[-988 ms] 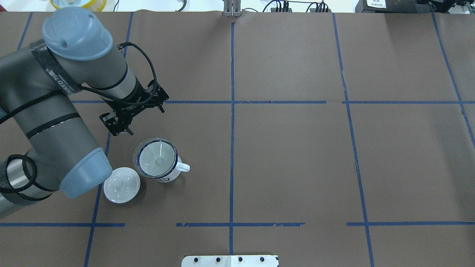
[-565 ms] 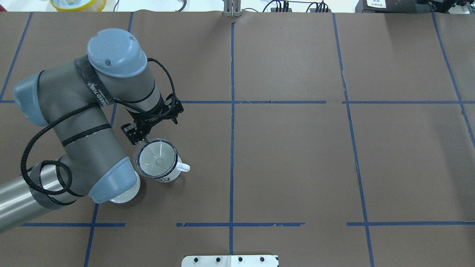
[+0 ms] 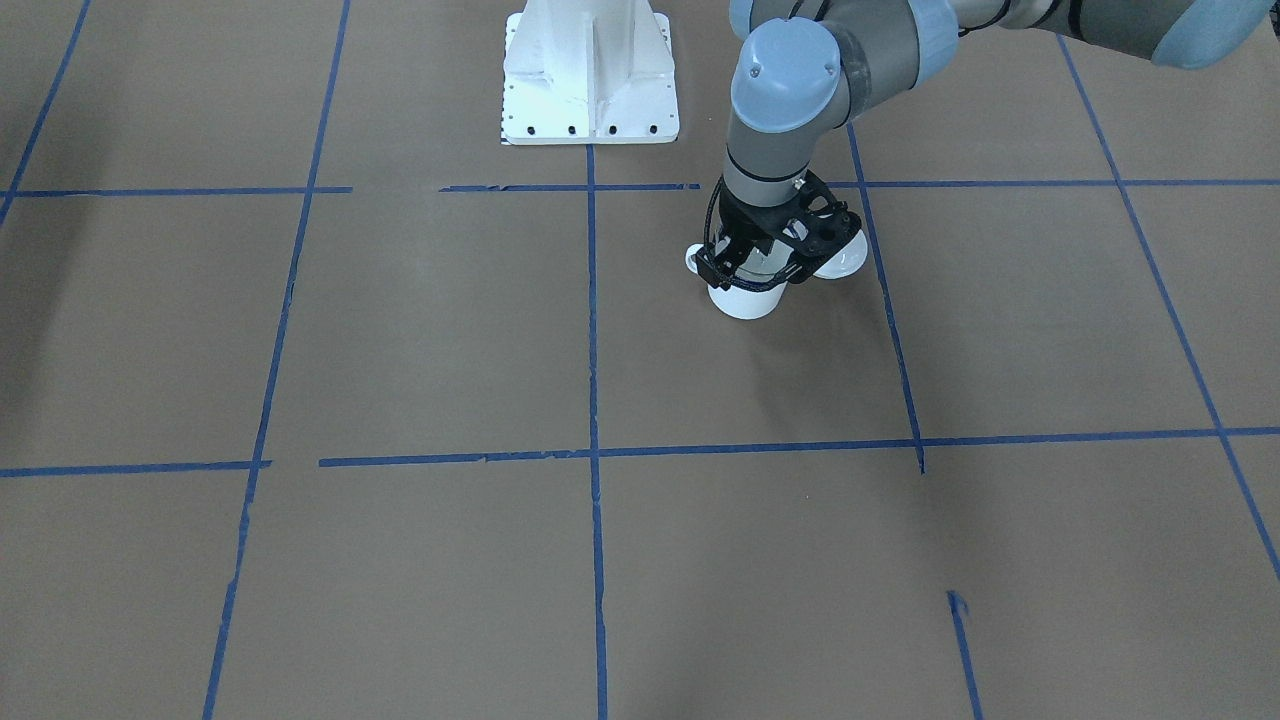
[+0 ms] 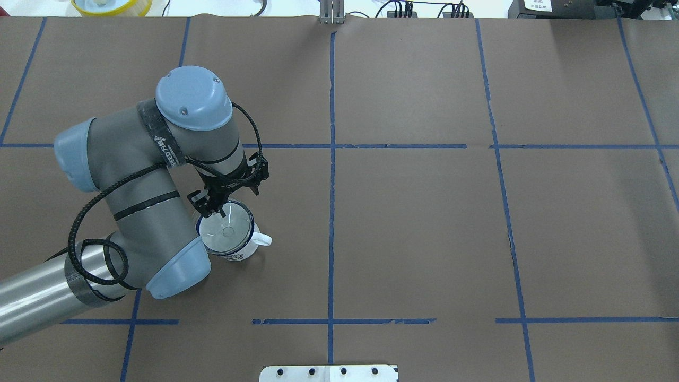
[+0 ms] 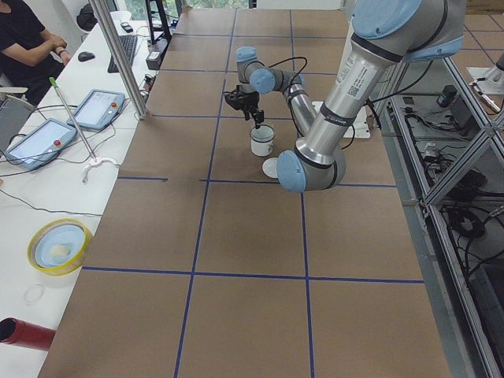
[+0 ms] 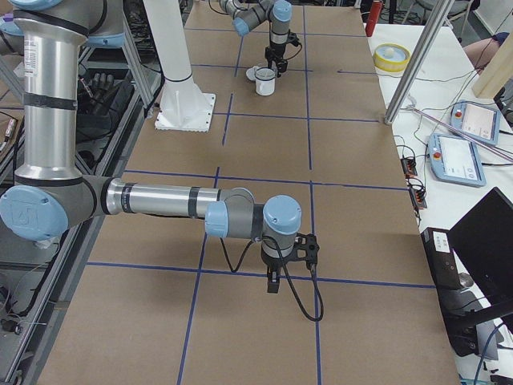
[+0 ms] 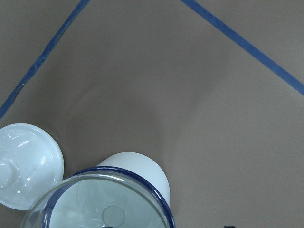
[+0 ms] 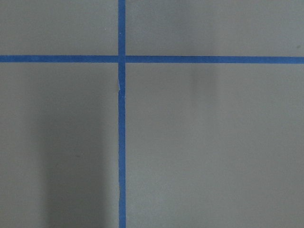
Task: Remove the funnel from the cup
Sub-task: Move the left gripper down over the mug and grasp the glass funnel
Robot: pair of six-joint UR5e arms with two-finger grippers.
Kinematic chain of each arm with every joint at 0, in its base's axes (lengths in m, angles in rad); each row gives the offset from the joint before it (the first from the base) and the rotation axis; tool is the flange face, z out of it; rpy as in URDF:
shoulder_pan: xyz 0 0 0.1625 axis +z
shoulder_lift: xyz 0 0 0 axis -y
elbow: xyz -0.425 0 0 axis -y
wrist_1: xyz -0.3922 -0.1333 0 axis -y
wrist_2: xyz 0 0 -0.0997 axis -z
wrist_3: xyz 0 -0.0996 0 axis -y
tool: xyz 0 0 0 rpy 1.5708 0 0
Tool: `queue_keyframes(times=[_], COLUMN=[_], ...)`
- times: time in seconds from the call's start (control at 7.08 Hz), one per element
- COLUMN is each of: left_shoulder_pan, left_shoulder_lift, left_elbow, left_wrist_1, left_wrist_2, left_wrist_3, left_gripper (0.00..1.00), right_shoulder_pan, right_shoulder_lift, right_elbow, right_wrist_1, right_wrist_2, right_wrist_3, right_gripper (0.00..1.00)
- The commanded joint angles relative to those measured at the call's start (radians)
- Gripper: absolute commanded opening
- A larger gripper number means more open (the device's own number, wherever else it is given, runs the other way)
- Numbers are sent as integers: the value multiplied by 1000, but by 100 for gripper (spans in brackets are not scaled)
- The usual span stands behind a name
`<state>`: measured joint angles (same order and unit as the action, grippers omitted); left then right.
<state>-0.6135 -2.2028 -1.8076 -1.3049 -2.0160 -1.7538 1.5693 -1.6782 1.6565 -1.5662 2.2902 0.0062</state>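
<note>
The cup (image 4: 237, 253) is a white mug with a dark blue rim, and its handle points right. The clear funnel (image 4: 228, 229) sits in its mouth, and both show close up in the left wrist view, the funnel (image 7: 104, 209) inside the cup (image 7: 137, 167). My left gripper (image 4: 216, 210) points down over the far edge of the funnel's rim and looks open and empty. From the front it (image 3: 757, 265) hides the cup's top (image 3: 745, 303). My right gripper (image 6: 272, 286) hangs over bare table far away, and it is open.
A white domed lid with a knob (image 7: 23, 166) lies on the table beside the cup; it also shows in the front view (image 3: 845, 262). In the overhead view my left elbow (image 4: 177, 276) covers it. Blue tape lines cross the brown table (image 4: 424, 233).
My left arm has swung toward the cup, and the gripper went from back-left of it to over its far rim. The elbow now covers the lid.
</note>
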Motion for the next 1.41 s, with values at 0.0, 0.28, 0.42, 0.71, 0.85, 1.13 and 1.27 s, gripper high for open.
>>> queue_keyframes(times=[0.0,0.28,0.42,0.71,0.85,1.13,1.27], left_shoulder_pan=[1,1,3,5,6,6,5], left_shoulder_lift=[-2,-3,0,2,-2,-2,-8], left_elbow=[1,2,2,2,-1,-1,-15], left_wrist_1=[-1,-2,-2,-2,-1,-1,4], left_wrist_2=[-1,-1,-1,-1,-4,-6,-7], left_wrist_3=[-1,0,0,-1,-1,-1,-3], left_gripper=[35,30,30,30,14,0,0], right_shoulder_pan=[0,0,0,0,0,0,0], right_shoulder_lift=[0,0,0,0,0,0,0], right_elbow=[-1,0,0,0,0,0,0], right_wrist_1=[0,0,0,0,0,0,0], right_wrist_2=[0,0,0,0,0,0,0], right_wrist_3=[0,0,0,0,0,0,0], right_gripper=[100,100,100,100,100,100,100])
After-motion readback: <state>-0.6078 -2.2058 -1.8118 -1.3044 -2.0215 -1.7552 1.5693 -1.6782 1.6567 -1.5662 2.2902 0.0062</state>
